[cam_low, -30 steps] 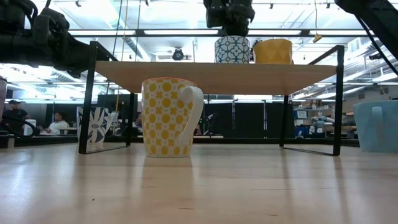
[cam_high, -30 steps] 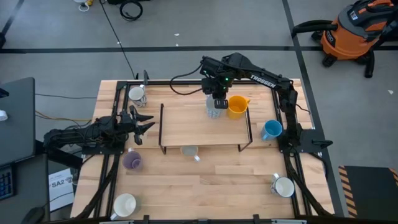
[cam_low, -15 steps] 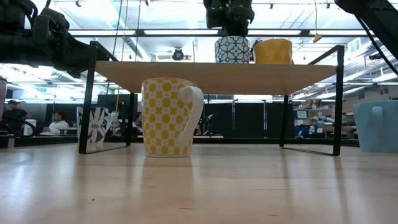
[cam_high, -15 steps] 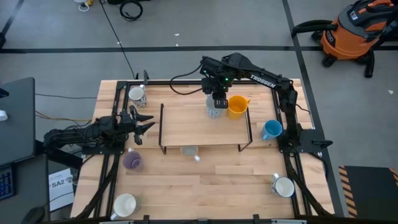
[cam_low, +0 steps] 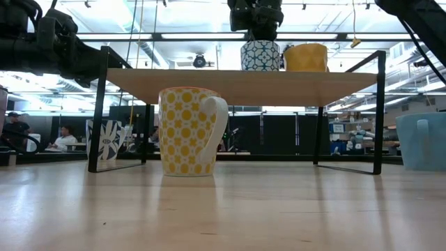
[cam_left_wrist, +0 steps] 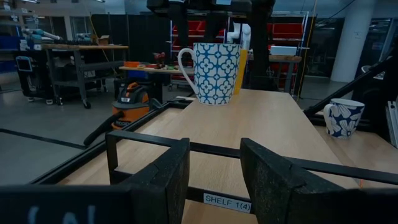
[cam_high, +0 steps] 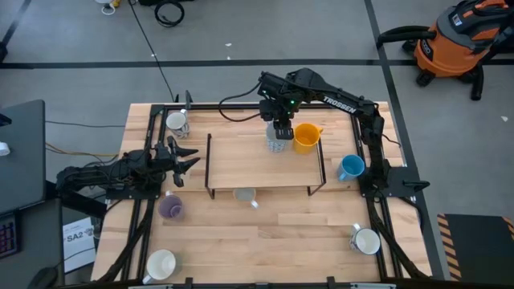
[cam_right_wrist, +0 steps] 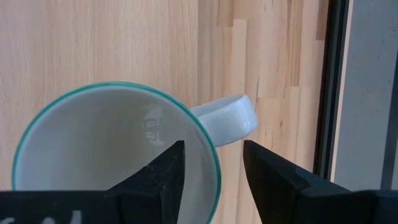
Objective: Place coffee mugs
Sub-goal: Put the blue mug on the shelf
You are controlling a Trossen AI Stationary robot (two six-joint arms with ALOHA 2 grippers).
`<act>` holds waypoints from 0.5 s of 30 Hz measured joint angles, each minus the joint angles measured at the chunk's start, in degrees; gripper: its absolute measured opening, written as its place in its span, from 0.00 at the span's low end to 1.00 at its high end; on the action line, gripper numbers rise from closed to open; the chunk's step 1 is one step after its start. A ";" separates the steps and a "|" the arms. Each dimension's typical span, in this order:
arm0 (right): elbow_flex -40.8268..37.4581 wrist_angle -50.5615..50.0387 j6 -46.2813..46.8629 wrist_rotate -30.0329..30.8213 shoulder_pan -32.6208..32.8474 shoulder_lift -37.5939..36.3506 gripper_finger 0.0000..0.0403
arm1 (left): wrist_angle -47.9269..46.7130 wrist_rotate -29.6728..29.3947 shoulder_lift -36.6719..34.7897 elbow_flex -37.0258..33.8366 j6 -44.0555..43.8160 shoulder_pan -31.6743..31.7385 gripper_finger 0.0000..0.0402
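A blue-and-white patterned coffee mug (cam_high: pixel 277 143) (cam_right_wrist: pixel 112 143) stands upright on the wooden shelf (cam_high: pixel 249 160), with an orange-yellow mug (cam_high: pixel 306 137) beside it. My right gripper (cam_right_wrist: pixel 214 165) hangs over the patterned mug, pointing down and open. One finger is inside the rim and one outside, next to the handle (cam_right_wrist: pixel 230 118), and neither touches it. My left gripper (cam_left_wrist: pixel 214 180) is open and hovers level off the shelf's left end (cam_high: pixel 183 156), holding nothing.
A yellow-dotted mug (cam_low: pixel 188 131) stands on the table under the shelf's front edge. Around the shelf stand a blue mug (cam_high: pixel 350 167), a purple mug (cam_high: pixel 170 207), a navy-flowered mug (cam_high: pixel 177 123) and two white mugs (cam_high: pixel 161 264) (cam_high: pixel 367 240). The shelf's black frame (cam_left_wrist: pixel 149 140) lies before my left gripper.
My right gripper has opened over the patterned mug and let go of its rim. The mug stays upright on the shelf where it was.
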 joint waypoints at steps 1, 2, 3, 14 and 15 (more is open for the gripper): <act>0.00 0.00 0.01 0.00 0.00 0.00 0.42 | 0.00 0.00 0.00 -0.02 0.00 0.00 0.37; 0.00 0.00 0.00 -0.02 0.00 0.00 0.42 | 0.00 0.01 0.00 0.00 0.00 0.01 0.37; 0.00 0.00 0.01 -0.02 0.00 0.00 0.42 | 0.00 0.01 0.00 0.00 0.00 0.01 0.37; 1.86 -0.84 -1.36 -0.07 0.27 -0.14 0.42 | 0.00 0.01 0.00 0.00 0.00 0.01 0.37; 2.45 -0.98 -1.37 -0.07 0.29 -0.15 0.42 | 0.00 0.00 0.01 0.00 0.00 0.01 0.37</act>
